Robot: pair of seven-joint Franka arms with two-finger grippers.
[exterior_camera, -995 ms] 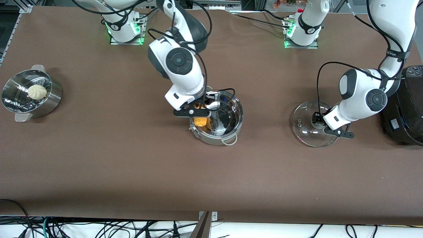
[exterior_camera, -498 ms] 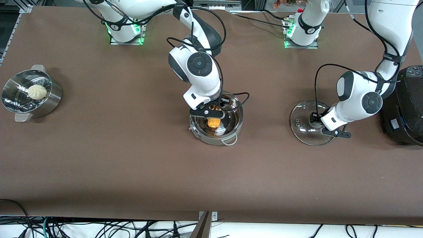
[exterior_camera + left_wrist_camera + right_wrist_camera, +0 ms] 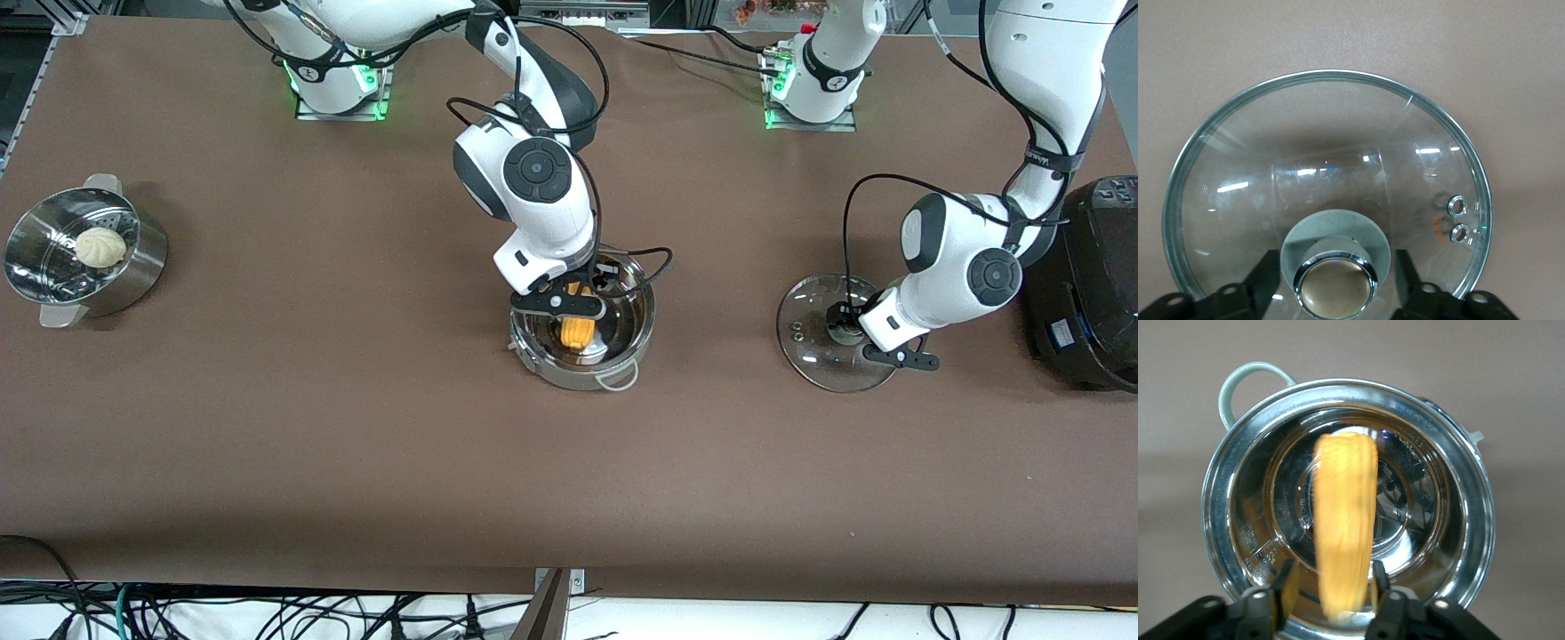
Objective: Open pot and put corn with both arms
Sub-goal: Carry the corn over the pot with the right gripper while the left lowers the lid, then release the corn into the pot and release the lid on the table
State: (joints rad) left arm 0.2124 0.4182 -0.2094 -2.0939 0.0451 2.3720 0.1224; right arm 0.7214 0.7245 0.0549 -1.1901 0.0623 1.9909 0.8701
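Shiny steel shows in the middle of the front view, where the pot (image 3: 582, 342) sits with no lid on it; that part of the job looks done. Yellow corn (image 3: 576, 331) is inside the pot, and in the right wrist view it looks a bit blurry and slanted, with its lower end low between the fingers (image 3: 1286, 585). The right end effector (image 3: 562, 305) hangs just over the pot; its fingers look spread a little, one on each side of the corn, but I cannot tell if they are pinching it or letting it go. So the corn is in the pot or almost in; I think only the letting go and lifting away is left on this side.

At the right of the front view the glass lid (image 3: 827, 342) lies flat on the brown tabletop (image 3: 356, 444), well apart from the pot. The left end effector (image 3: 849, 331) is low at the lid's knob (image 3: 1336, 289); its fingers stand apart on both sides of the knob and do not look pressed on it. I think this arm only needs to lift away.
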